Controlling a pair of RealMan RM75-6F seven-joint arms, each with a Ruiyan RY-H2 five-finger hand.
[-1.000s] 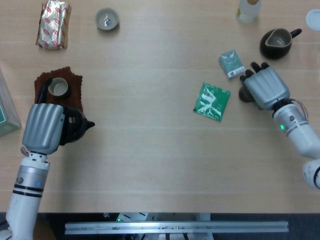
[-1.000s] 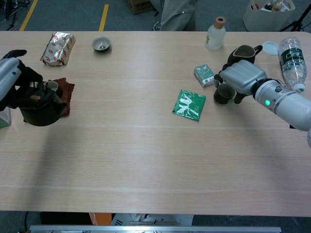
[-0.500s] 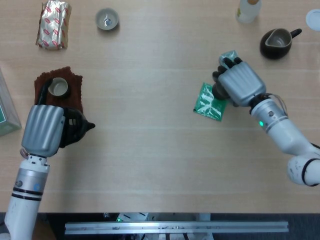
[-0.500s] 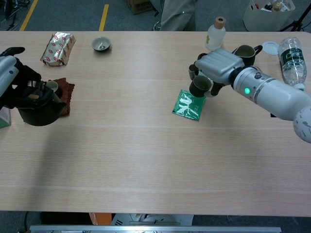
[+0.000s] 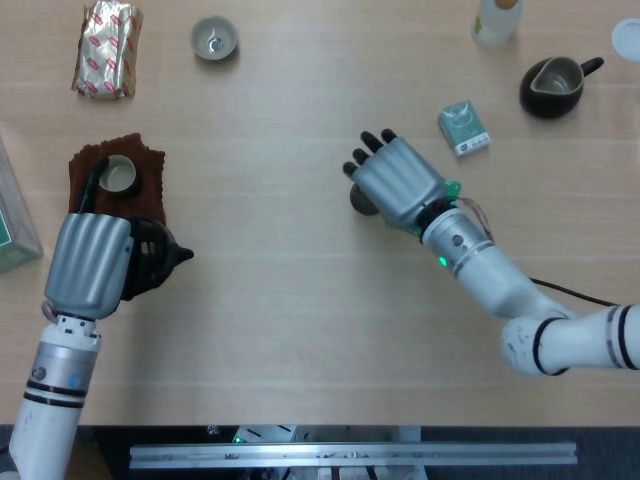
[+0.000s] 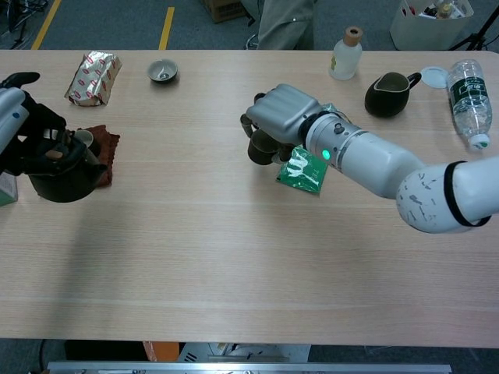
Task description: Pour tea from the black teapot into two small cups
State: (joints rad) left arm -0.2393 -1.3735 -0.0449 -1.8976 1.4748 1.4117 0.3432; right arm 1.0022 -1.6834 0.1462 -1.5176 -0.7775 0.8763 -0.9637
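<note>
My left hand [image 5: 88, 262] [image 6: 12, 132] grips the black teapot [image 5: 152, 255] [image 6: 66, 178] by its handle at the table's left edge, upright. Just behind it, a small cup [image 5: 115, 174] [image 6: 82, 140] sits on a brown mat [image 5: 150, 163] [image 6: 107, 144]. My right hand [image 5: 397, 183] [image 6: 284, 117] holds a small dark cup [image 5: 361, 200] [image 6: 260, 148] near the middle of the table, low over the surface; whether it touches the wood I cannot tell. A grey small cup [image 5: 213, 38] [image 6: 163, 71] stands alone at the far side.
A green packet [image 6: 304, 171] lies under my right forearm. A small green box [image 5: 464, 128], a dark pitcher [image 5: 553, 85] [image 6: 390, 83], a small bottle [image 6: 345, 53] and a lying water bottle [image 6: 470, 92] are at the far right. A foil packet [image 5: 107, 48] [image 6: 93, 76] is far left.
My right hand has carried the small dark cup leftwards, from beside the pitcher past the green packet to the table's middle. The left hand and teapot have barely moved.
</note>
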